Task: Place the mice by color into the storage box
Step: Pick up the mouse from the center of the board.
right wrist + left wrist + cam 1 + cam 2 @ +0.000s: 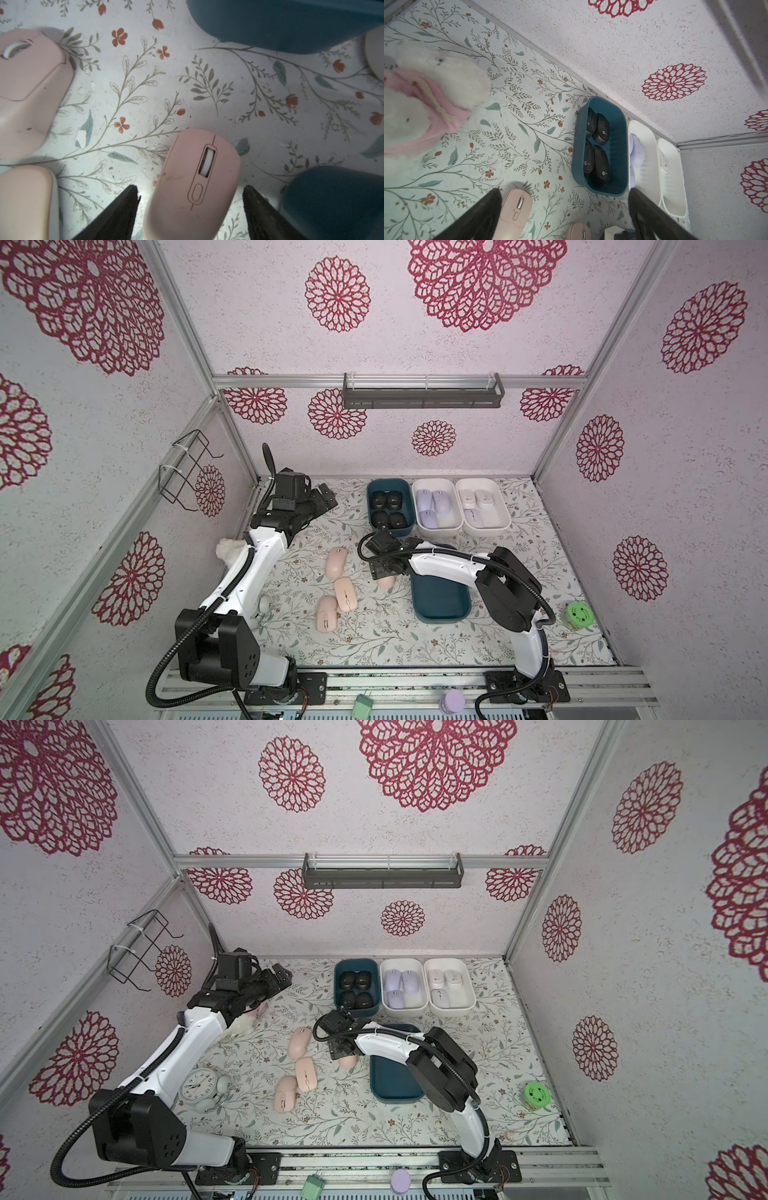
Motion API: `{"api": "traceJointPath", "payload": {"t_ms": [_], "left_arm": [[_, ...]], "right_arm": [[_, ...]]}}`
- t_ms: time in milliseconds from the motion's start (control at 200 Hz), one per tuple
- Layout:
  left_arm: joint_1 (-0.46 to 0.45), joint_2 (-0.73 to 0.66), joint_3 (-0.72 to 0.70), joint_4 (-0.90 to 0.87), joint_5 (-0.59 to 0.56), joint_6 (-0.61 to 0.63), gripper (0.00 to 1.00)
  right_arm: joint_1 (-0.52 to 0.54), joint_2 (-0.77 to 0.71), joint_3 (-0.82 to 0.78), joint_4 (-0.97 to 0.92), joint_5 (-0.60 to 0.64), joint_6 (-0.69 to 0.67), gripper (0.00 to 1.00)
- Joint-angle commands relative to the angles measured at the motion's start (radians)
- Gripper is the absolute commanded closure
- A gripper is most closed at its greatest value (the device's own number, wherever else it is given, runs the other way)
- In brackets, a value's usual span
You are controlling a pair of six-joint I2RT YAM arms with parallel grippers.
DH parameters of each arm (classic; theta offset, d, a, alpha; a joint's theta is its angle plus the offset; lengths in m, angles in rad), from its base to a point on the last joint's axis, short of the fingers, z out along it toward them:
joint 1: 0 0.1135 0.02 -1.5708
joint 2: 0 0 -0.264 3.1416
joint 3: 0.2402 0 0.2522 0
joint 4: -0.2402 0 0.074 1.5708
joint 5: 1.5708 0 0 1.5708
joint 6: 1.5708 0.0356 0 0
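Beside the near teal plastic box (440, 605), in a top view, our right hand (383, 574) hangs low over a peach-pink oval plastic mouse (388, 583), likely bound there. Right wrist: released fingers (122, 209) straddle it, aligned to grasp. Left wrist: our left hand (564, 192) gapes empty, parked clear.

Matt pink mouse (195, 182), fluffy plush toy (446, 79), smooth plastic teal box (619, 149)
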State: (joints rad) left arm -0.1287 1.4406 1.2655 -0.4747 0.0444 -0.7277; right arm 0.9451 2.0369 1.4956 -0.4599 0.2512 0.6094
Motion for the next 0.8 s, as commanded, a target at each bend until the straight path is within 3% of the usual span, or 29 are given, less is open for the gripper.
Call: {"api": "traceJointPath", "payload": {"t_ms": [0,290,580,796], "left_arm": [[0.007,0.010,0.017,0.022,0.007,-0.010,0.03],[0.007,0.013,0.019,0.019,0.014,-0.015,0.03],[0.010,0.012,0.020,0.013,-0.017,0.002,0.03],[0.012,0.004,0.025,0.010,-0.019,0.004,0.03]], "right_arm": [[0.003,0.013,0.012,-0.024,-0.021,0.061,0.18],[0.018,0.024,-0.015,0.054,-0.082,0.084,0.19],[0.018,0.112,0.072,0.044,0.015,-0.001,0.31],[0.037,0.014,0.012,0.086,0.058,-0.052,0.45]]}}
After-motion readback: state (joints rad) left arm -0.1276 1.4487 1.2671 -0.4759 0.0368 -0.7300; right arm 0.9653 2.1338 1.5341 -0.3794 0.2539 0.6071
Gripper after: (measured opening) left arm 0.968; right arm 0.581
